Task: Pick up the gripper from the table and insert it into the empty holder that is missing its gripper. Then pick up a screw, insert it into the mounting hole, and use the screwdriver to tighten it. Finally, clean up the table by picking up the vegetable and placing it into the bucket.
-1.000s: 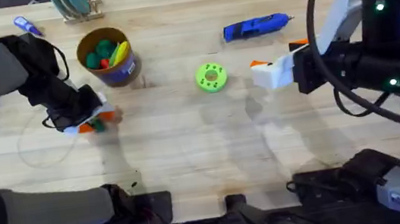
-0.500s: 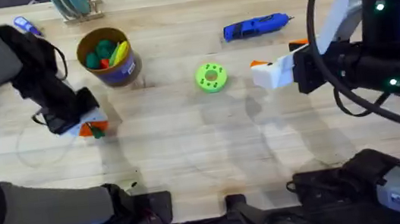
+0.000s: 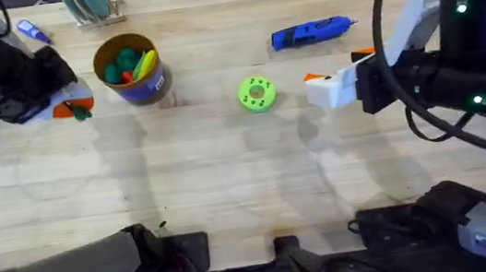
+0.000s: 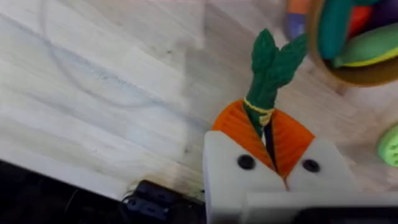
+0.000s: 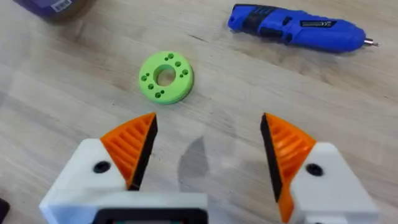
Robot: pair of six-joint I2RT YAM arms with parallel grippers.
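Left end effector pinches vegetable, lower end hidden; right end effector wide open, empty.

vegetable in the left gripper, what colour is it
Dark green, with a thin yellow band where the left gripper pinches the vegetable; it shows best in the left wrist view.

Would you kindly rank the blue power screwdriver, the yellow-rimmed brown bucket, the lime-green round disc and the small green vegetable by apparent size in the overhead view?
Largest to smallest in the overhead view:
1. Yellow-rimmed brown bucket, widest overall.
2. Blue power screwdriver, longer but slimmer, so close to the bucket.
3. Lime-green round disc.
4. Small green vegetable, held in the left gripper.
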